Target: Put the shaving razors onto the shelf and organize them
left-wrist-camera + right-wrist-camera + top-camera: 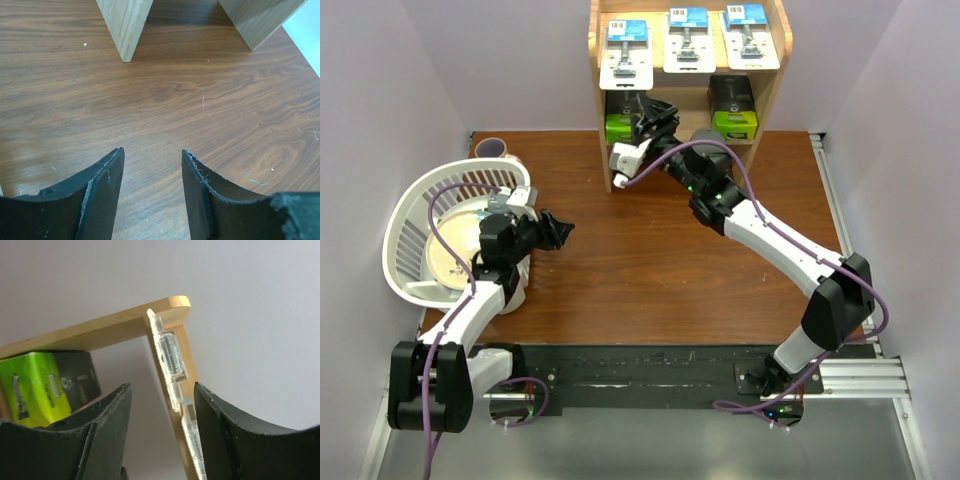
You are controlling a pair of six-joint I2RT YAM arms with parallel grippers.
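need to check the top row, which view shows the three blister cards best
Top external: all three blister cards stand side by side on the shelf's upper tier, faces showing. Right wrist shows just two of them, edge-on. Left wrist shows none, only the bottoms of the shelf's side panels.

One tucked, one stretched, jaws apart on both

The left arm (470, 310) bends at the elbow, wrist low and level, and the left gripper (560, 232) points rightward with its fingers (100, 195) spread apart. The right arm (770, 235) stretches far forward and leftward, and the right gripper (655, 112) sits at its end, fingers (225, 440) parted, nothing between them.
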